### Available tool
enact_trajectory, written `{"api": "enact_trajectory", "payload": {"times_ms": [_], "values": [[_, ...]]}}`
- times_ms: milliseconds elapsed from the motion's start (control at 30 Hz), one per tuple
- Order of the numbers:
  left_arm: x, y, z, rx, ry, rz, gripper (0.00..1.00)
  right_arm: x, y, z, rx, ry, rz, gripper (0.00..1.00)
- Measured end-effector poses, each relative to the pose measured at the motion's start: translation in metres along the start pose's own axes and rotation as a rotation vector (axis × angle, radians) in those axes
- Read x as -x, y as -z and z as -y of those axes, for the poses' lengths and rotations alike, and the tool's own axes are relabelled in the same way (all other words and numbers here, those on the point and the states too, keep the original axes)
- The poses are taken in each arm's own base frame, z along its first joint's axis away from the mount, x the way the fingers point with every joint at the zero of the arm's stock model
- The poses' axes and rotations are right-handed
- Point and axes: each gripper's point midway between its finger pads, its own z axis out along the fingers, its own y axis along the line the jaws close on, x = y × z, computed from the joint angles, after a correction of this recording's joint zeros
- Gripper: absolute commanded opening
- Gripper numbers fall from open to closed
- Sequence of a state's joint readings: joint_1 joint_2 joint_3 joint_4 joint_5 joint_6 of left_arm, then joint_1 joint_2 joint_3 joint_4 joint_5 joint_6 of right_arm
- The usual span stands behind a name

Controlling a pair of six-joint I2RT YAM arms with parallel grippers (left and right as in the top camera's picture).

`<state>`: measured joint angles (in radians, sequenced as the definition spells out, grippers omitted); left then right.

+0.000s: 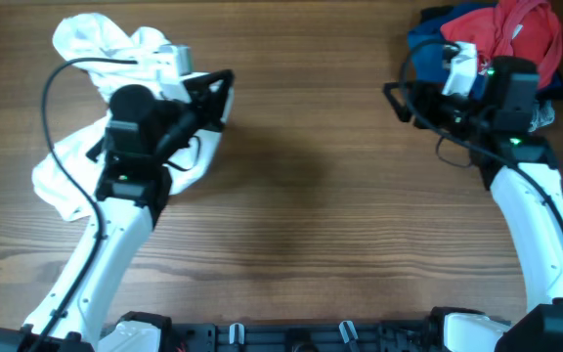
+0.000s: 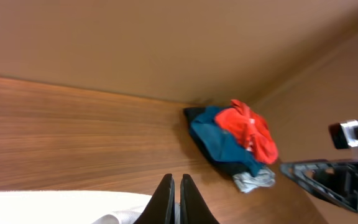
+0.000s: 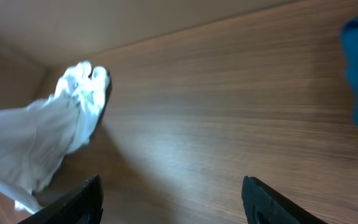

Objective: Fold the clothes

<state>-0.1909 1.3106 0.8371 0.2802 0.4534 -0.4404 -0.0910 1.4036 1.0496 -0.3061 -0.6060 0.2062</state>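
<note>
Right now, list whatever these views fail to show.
- Middle of the shirt: overhead, under the left arm.
- How much cloth the left hand pinches: left wrist, finger bases cut off by the bottom edge.
- Near side of the pile: overhead, behind the right arm.
- Most of the right hand: right wrist, bottom edge.

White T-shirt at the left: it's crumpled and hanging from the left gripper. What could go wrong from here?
1. The left gripper is shut over the crumpled white short-sleeved T-shirt. I can't tell how much fabric is pinched, so the lift may drag several layers.
2. The open right gripper sits beside the pile with the red garment and the navy blue garment. It could snag those instead.
</note>
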Motion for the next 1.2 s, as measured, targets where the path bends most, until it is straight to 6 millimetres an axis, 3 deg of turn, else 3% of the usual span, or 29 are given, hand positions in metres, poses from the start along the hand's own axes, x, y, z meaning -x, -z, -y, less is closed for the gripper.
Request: {"api": "enact_trajectory", "payload": {"times_ms": [200, 300, 500, 633, 800, 933, 1100, 1200], "values": [[-0.011, -0.03, 0.042, -0.061, -0.045, 0.062, 0.04, -0.008, 0.014, 0.021, -0.039, -0.072, -0.028, 0.74], [-0.011, -0.041, 0.05, -0.078, -0.053, 0.105, 0.04, -0.013, 0.016, 0.026, -0.049, -0.083, -0.048, 0.76], [-0.036, -0.061, 0.048, -0.066, -0.029, 0.065, 0.04, -0.013, 0.024, 0.04, -0.079, -0.11, -0.041, 0.76], [-0.021, -0.061, 0.05, -0.067, -0.036, 0.125, 0.04, -0.017, 0.024, 0.039, -0.073, -0.123, -0.059, 0.75], [0.022, -0.059, 0.059, -0.075, -0.048, 0.222, 0.04, -0.027, 0.013, 0.008, 0.023, -0.058, -0.107, 0.76], [0.053, -0.056, 0.076, -0.109, -0.063, 0.287, 0.04, -0.049, -0.011, -0.048, 0.157, 0.056, -0.173, 0.76], [0.066, -0.054, 0.084, -0.126, -0.061, 0.313, 0.04, -0.062, -0.046, -0.108, 0.312, 0.198, -0.18, 0.76], [0.065, -0.053, 0.084, -0.119, -0.051, 0.299, 0.04, -0.067, -0.07, -0.126, 0.373, 0.225, -0.167, 0.76]]}}
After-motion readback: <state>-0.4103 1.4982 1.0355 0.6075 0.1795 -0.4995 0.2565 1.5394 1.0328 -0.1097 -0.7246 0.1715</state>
